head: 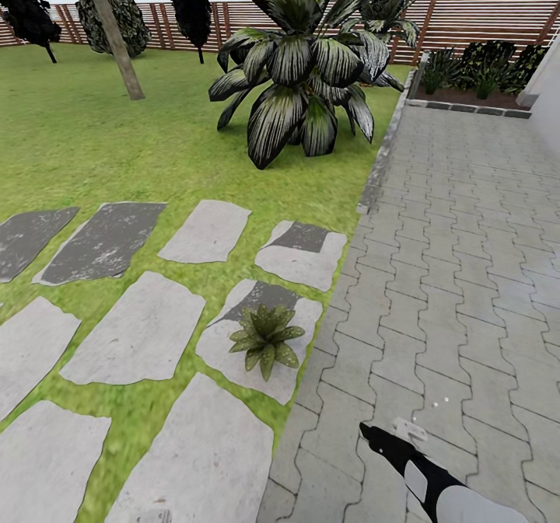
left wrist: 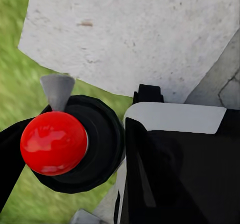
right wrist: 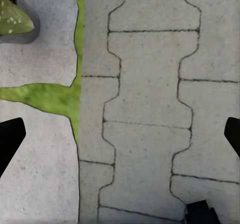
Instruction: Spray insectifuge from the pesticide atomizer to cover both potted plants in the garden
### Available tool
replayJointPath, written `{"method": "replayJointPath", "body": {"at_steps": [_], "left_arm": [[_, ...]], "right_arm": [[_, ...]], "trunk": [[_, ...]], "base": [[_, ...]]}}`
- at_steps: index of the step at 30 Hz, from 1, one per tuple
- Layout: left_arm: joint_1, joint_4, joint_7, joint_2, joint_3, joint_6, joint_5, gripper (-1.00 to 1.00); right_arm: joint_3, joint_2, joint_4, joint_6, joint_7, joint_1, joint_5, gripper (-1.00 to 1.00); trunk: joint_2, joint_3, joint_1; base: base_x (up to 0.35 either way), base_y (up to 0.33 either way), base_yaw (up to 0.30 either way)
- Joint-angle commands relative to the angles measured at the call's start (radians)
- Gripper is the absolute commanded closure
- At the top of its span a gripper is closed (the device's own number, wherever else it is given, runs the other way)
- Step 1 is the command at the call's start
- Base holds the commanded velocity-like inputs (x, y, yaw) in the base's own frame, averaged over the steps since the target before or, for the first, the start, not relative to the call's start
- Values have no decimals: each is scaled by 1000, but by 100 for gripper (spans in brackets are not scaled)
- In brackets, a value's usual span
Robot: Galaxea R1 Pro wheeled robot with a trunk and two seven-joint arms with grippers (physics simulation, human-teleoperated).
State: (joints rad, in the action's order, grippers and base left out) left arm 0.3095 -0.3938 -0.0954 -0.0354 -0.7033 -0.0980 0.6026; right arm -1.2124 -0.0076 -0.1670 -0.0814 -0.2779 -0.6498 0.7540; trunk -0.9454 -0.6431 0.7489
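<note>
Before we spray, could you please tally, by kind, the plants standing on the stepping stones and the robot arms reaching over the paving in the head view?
Small potted plant: 1
Right arm: 1
Total: 2

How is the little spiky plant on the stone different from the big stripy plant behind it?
The potted plant is small and low, sitting on a grey stepping stone; the big striped plant is tall and grows from the lawn. The potted plant's leaves are olive green with small pale spots; the big one's are dark with pale stripes. Both have pointed leaves fanning out.
</note>
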Motion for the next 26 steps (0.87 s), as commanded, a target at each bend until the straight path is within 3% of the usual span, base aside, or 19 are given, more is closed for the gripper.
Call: {"method": "replayJointPath", "body": {"at_steps": [1,26], "left_arm": [[0,-4,-9,-1,-8,-5,8,100],[0,-3,-9,-1,-8,-5,8,100]], "right_arm": [[-9,0,0,-3,-4,-1,9,-100],[-9,0,0,-3,-4,-1,9,-100]], "trunk": [[-1,-1,0],[-1,-1,0]], "base": [[0,0,0],[0,0,0]]}}
